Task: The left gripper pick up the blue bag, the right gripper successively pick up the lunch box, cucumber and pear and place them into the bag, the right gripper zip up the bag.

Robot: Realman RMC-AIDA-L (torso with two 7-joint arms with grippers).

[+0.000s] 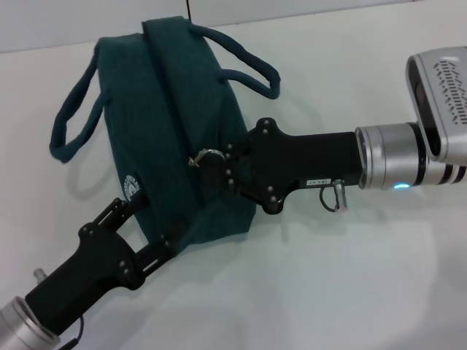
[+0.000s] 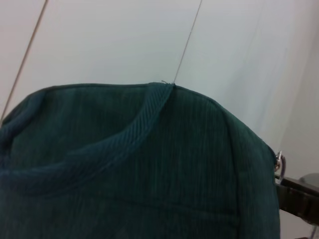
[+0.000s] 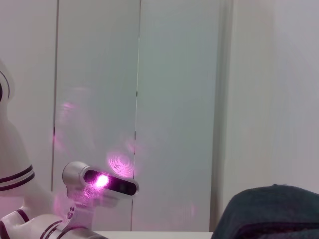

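Right pincer [image 1: 219, 166] pinching silver zipper ring pull [image 1: 207, 155] of large teal fabric bag [image 1: 175, 109]; left pincer [image 1: 142, 222] clamping bag's near end.

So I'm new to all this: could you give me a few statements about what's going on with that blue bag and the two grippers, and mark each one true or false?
1. The right gripper is at the silver ring pull of the zipper on the blue bag. True.
2. The left gripper is parked far from the bag. False: it is at the bag's lower end, against the fabric.
3. A cucumber and a pear lie beside the bag on the table. False: neither is in view, nor is the lunch box.
4. The bag has two loop handles. True.
5. The bag hangs in the air. False: it rests on the white table.
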